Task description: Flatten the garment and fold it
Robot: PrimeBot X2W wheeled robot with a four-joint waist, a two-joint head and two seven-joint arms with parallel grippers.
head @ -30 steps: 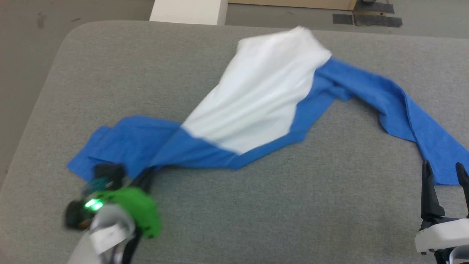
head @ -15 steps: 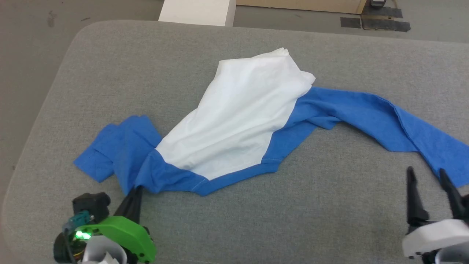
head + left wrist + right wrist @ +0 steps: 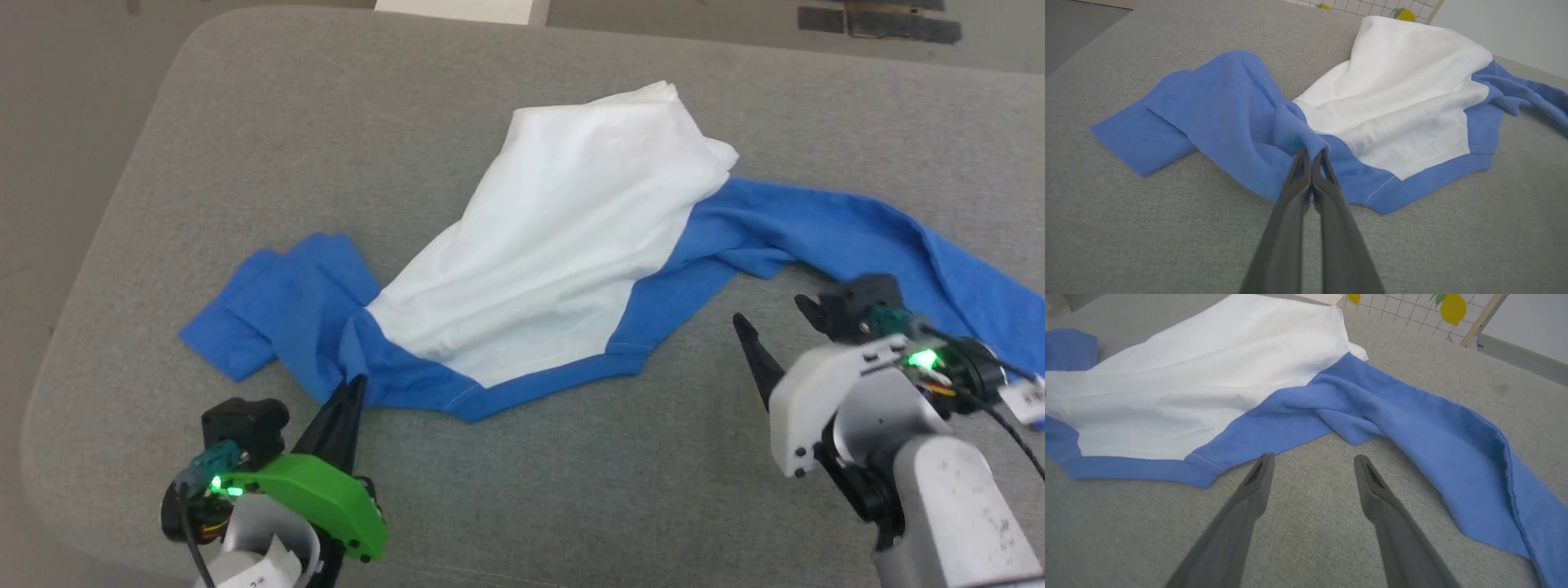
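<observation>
Garment (image 3: 571, 237), right hand (image 3: 1313, 457) now nearer middle

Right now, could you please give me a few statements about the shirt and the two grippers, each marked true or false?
1. The left gripper is shut on a blue fold of the garment. True.
2. The right gripper is clamped on a blue sleeve. False: its jaws stand open over the bare grey surface and hold nothing.
3. The garment lies flat and smooth. False: it is bunched and creased, with one blue end folded over itself.
4. The garment's white part sits in the middle, with blue cloth on both sides. True.
</observation>
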